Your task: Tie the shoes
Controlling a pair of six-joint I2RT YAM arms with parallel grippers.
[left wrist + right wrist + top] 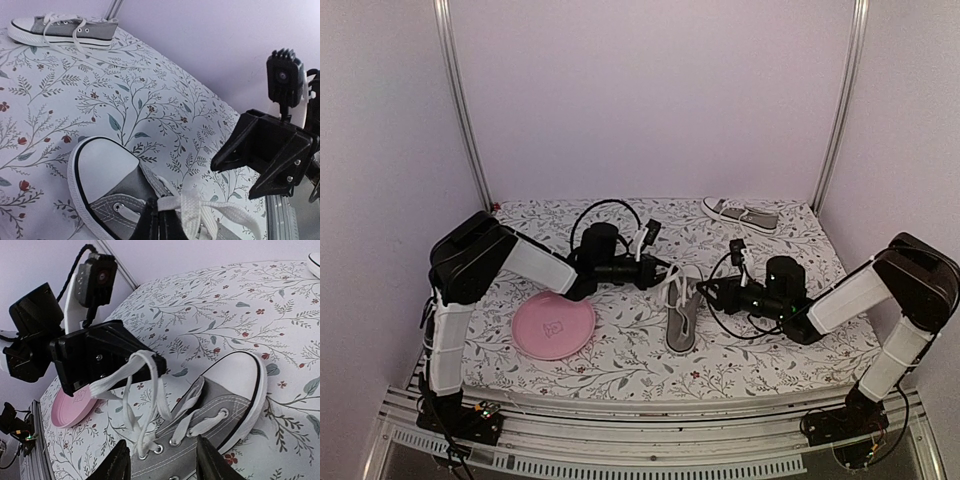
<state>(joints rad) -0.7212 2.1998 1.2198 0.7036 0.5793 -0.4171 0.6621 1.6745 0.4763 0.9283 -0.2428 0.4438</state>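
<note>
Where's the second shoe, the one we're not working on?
In the top view the second shoe lies at the table's far edge, right of centre, beyond the right gripper.

This is a robotics lab cell. The bench (650,393), covered in a floral cloth (620,365), sits inside a bare booth of plain pale walls (650,100) framed by aluminium uprights (460,110), with a slotted aluminium rail (650,425) along the near edge. Two black-and-white robot arms, the left arm (510,262) and the right arm (865,290), stand on that rail, trailing loose black cables (605,206), with exposed wiring (470,415) at the base. A small camera (97,275) rides on a white bracket at each wrist. A pink plate (553,327) and grey sneakers (681,315) lie about as domestic props.
</note>
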